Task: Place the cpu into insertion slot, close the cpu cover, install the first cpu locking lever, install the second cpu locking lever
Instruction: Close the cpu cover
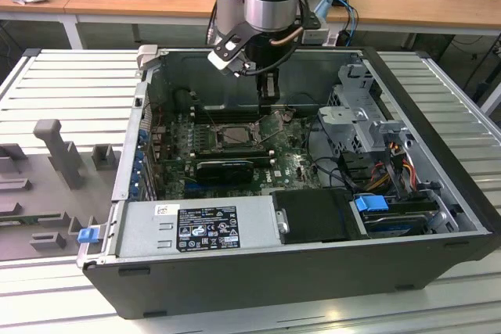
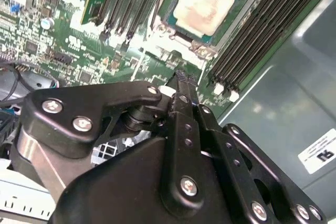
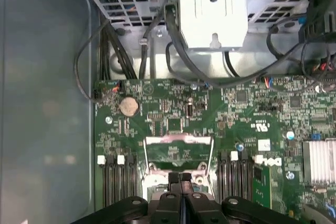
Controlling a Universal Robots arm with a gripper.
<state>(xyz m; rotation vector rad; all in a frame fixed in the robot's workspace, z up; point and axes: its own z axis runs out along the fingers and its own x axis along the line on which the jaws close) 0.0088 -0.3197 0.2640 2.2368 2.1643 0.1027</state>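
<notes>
The gripper is hanging inside the open computer case, its fingers pinched tight together with nothing showing between them. Just past its tips the cpu is lying flat and face up in the insertion slot; it is slightly oblong, with one side a little longer. The cpu cover is standing tilted open right by the tips; whether they are touching, I cannot tell.

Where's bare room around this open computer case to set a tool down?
The ribbed pale table top is bare on the exterior view's right of the black computer case. Inside, the plain grey metal panel beside the green motherboard is free. Crowded: the silver drive cage with its cables, and the grey moulded blocks on the exterior view's left.
</notes>
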